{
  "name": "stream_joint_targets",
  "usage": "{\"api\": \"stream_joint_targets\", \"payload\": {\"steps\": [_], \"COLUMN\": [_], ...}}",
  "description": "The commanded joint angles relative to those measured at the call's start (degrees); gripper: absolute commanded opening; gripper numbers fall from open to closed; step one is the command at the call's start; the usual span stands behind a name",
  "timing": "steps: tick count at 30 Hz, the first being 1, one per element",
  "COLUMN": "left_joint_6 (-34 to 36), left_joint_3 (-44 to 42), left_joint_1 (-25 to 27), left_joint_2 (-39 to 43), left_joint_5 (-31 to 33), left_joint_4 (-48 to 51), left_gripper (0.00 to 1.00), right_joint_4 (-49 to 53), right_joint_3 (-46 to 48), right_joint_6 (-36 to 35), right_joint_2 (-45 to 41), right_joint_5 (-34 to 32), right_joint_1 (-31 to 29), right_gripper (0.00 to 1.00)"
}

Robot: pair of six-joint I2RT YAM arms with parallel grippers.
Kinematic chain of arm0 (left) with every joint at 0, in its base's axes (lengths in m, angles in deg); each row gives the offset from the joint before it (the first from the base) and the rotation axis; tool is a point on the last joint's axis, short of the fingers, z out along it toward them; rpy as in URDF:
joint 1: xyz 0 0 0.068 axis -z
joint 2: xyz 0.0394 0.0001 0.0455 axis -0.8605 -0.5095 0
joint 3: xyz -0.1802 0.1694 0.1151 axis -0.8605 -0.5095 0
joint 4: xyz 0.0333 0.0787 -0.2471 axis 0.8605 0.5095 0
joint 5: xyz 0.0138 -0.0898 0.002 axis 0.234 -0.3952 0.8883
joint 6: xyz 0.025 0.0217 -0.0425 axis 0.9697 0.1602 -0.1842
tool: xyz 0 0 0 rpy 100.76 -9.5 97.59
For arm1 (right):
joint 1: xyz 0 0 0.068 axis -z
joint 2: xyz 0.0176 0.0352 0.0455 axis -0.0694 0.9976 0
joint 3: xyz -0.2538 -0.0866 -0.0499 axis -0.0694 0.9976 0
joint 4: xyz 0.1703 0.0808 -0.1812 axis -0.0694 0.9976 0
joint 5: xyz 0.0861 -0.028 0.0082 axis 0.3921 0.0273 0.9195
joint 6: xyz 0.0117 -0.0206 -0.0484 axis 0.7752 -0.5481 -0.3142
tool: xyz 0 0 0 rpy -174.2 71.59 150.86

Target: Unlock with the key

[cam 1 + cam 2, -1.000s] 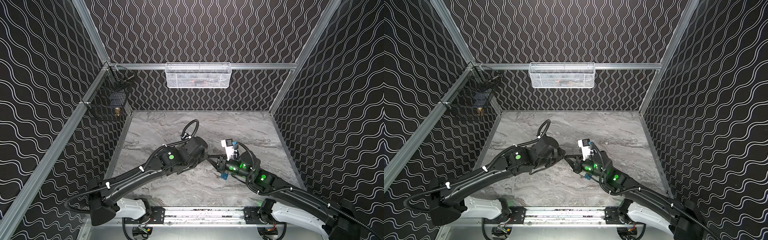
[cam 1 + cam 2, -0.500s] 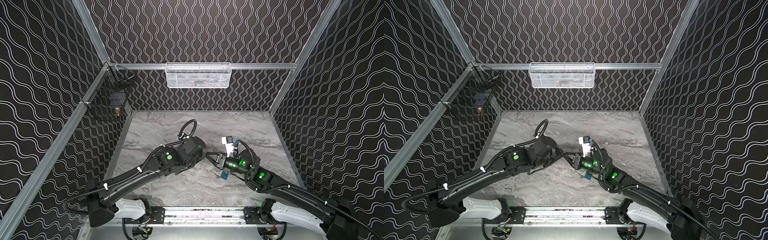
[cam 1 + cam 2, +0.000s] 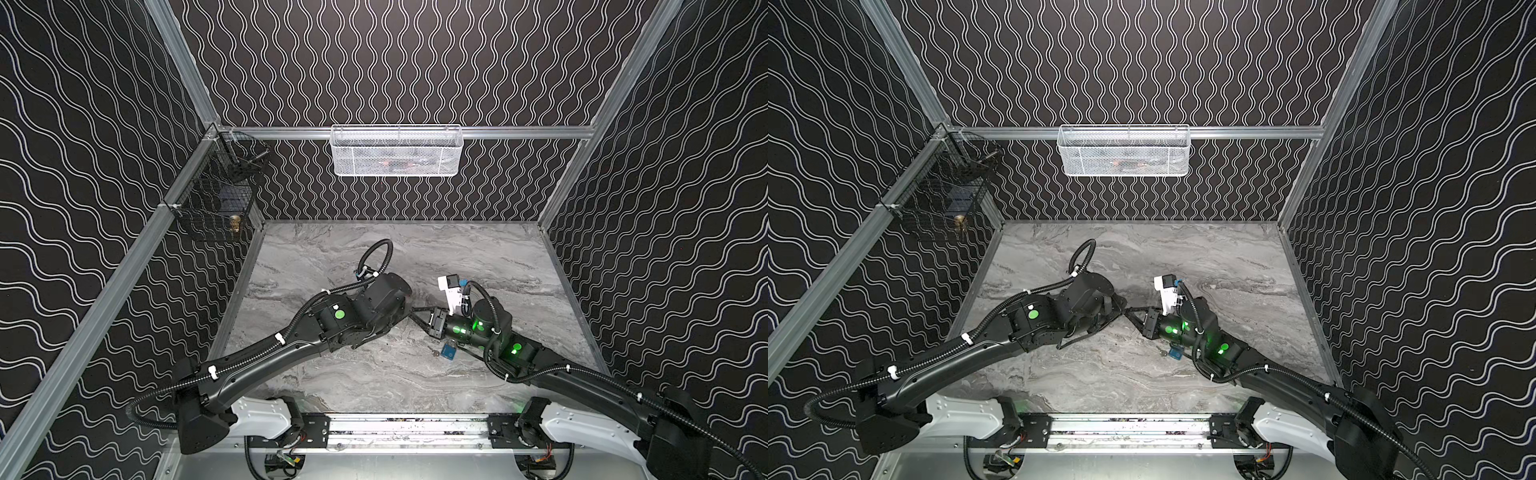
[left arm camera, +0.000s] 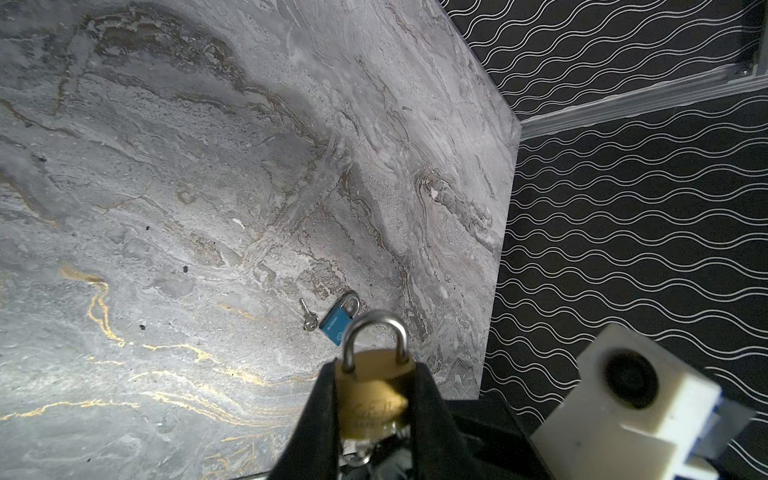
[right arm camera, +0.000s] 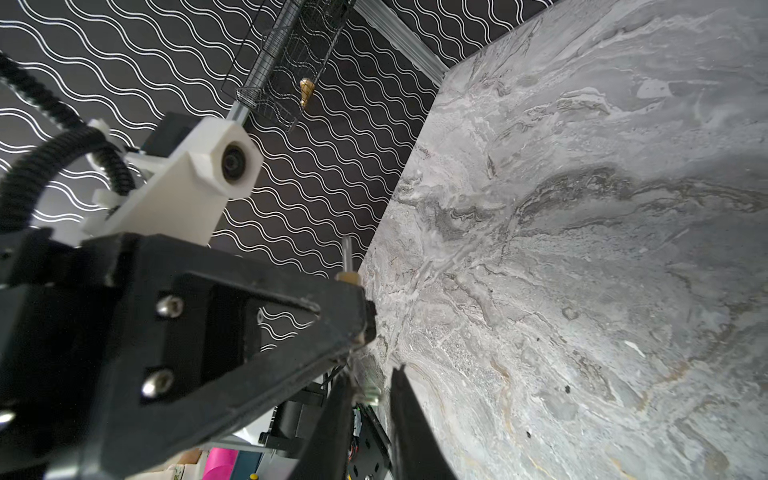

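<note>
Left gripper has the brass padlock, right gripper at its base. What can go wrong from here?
1. The key seems to sit against one finger of the right gripper, with a gap to the other: it may slip when turned.
2. The left gripper pinches the brass padlock by its sides only: torque could spin it in the grip.
3. The blue padlock and spare key lie under the right wrist: a low move might knock them.

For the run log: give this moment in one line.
left gripper: shut on brass padlock | shackle: closed | right gripper: at padlock's base, grip unclear | blue padlock, small key: on table
</note>
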Motion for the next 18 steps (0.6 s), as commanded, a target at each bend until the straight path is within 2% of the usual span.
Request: {"api": "stream_joint_targets", "payload": {"steps": [1,4,11,18], "left_joint_6": [-0.1,0.1,-0.6,-0.6], "left_joint_3": [0.2,0.2,-1.3,-4.7], "left_joint_1": [-0.1,-0.1,-0.1,-0.1], "left_joint_2": [-0.2,-0.3,0.6,2.2], "left_joint_5": [-0.6,-1.0,-2.0,-3.7], "left_joint_4": [-2.1,-2.3,-5.4,-15.4], "left_gripper": [0.00,0.00,0.00,0.00], "right_joint_4": [-3.7,-4.0,-4.0,-8.3], "right_joint_3": [-0.6,-1.0,-0.9,0.9], "right_joint_6": [0.0,0.0,1.8,8.1], "right_joint_2": [0.6,1.0,2.0,1.5], "right_joint_5": [0.3,0.1,1.0,3.1], "right_joint_1": [0.1,0.0,0.1,0.2], "right_gripper": [0.15,0.13,0.00,0.00]}}
